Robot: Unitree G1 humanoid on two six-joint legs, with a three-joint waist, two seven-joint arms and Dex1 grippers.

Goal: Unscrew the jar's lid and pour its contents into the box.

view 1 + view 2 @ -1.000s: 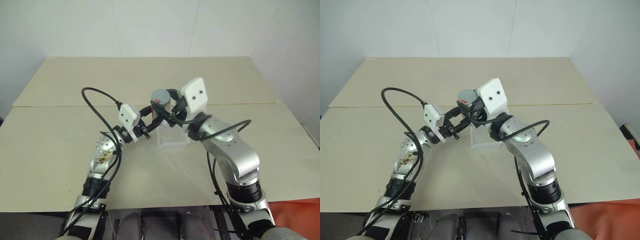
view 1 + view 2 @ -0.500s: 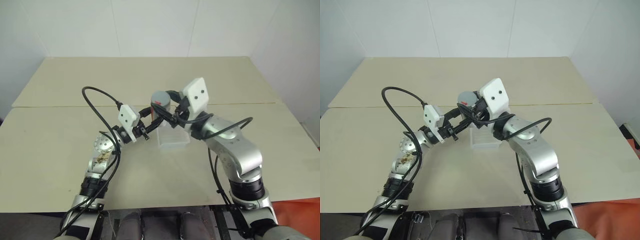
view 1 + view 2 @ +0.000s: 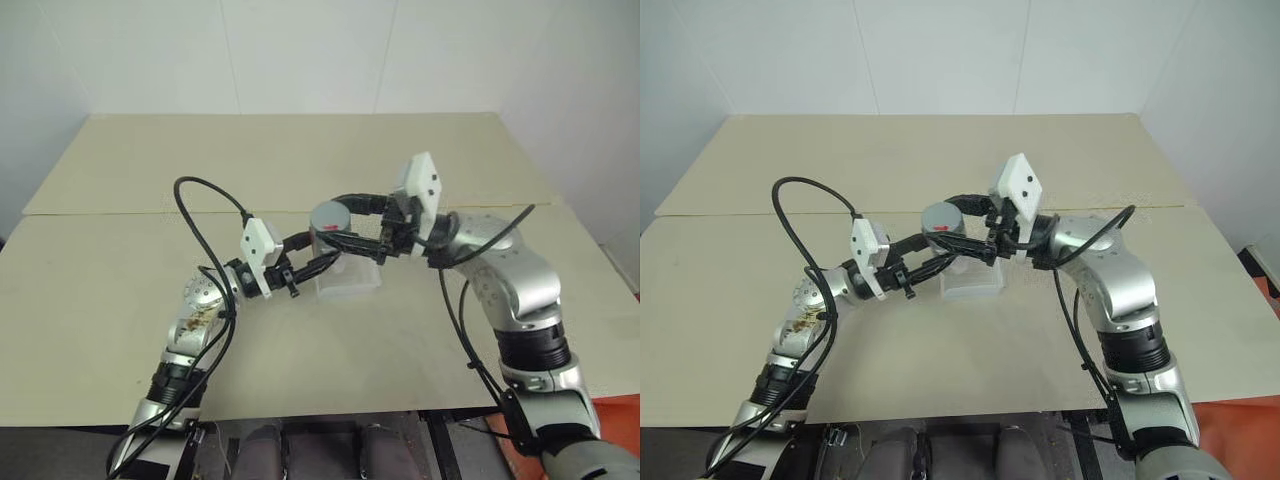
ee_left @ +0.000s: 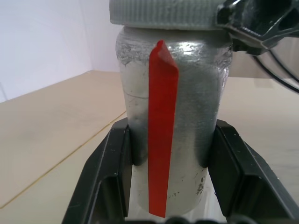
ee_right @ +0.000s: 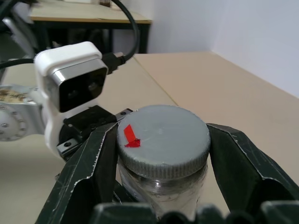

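The jar [image 4: 187, 116], silvery grey with a red strip down its side, hangs upright above the box [image 3: 350, 285], a shallow clear tray on the table. My left gripper [image 4: 170, 154] is shut on the jar's body, one black finger [image 4: 110, 172] on each side. The grey lid [image 5: 163, 133], with a small red mark near its edge, sits on top of the jar. My right gripper [image 3: 342, 226] reaches in level from the right and is shut on the lid's ribbed rim. The contents are hidden inside the jar.
The beige table [image 3: 120, 290] has a seam running across it behind the arms. A black cable [image 3: 200, 200] loops up from my left wrist. White walls stand behind the table's far edge.
My right forearm has swung out to the right and its gripper has turned around the lid, still shut on it. The jar, in my left gripper, has come slightly nearer and lower.
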